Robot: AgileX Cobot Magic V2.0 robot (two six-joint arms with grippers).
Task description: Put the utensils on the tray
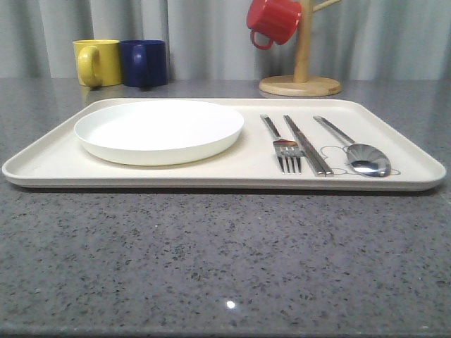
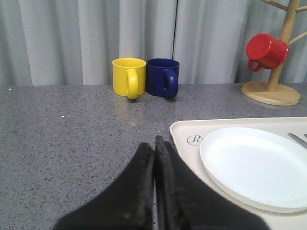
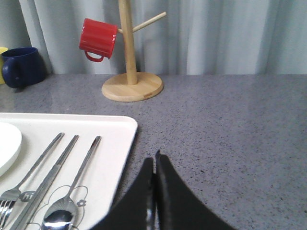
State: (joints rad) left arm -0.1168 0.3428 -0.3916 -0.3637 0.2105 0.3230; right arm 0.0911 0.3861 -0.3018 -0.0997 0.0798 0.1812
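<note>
Fork point(image 1: 285, 145), chopsticks point(image 1: 307, 145) and spoon point(image 1: 354, 150) lie side by side, parallel, on the right half of the tray point(image 1: 42, 163), beside the white plate point(image 1: 158, 129). Spoon bowl rests over the printed drawing. Task looks complete as laid. Left gripper point(image 2: 154, 143) has its fingers pressed together, empty, over bare counter point(image 1: 211, 260) just off the tray's corner. Right gripper point(image 3: 155, 160) likewise closed on nothing, beside the tray's right edge. Risk, as I judge it: either arm brushing the tray rim, which would slide the tray and scatter the loose cutlery.
</note>
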